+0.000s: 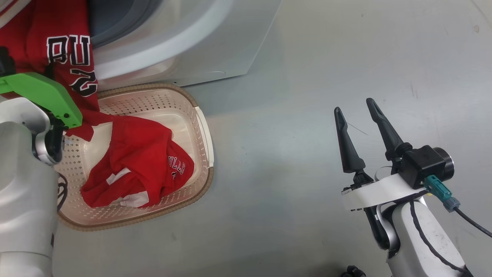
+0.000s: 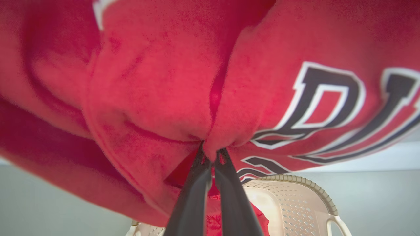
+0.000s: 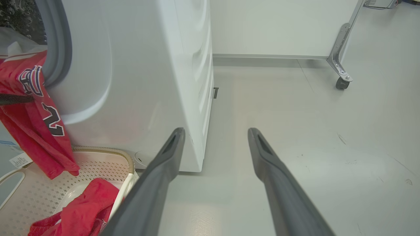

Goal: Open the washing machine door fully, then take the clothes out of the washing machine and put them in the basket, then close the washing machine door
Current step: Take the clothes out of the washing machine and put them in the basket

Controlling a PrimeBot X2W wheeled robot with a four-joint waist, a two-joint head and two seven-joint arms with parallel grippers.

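Your right gripper (image 1: 353,105) hangs empty and spread wide, right of the cream perforated plastic basket (image 1: 153,87), where one red garment (image 1: 142,161) lies. Over the basket's far left corner, your left gripper (image 2: 211,154) pinches a red lettered jersey (image 1: 69,46) trailing from the white front-loading washing machine (image 1: 215,46) behind. A hasty pull may snag it on the grey gasket (image 3: 55,49) or drop it outside the basket.

Head cam looks down at basket (image 1: 153,87), R wrist cam shares it; L wrist v. close to clothes (image 2: 157,98).

Grey floor (image 1: 300,200), basket (image 1: 153,100), washing machine (image 1: 215,42)
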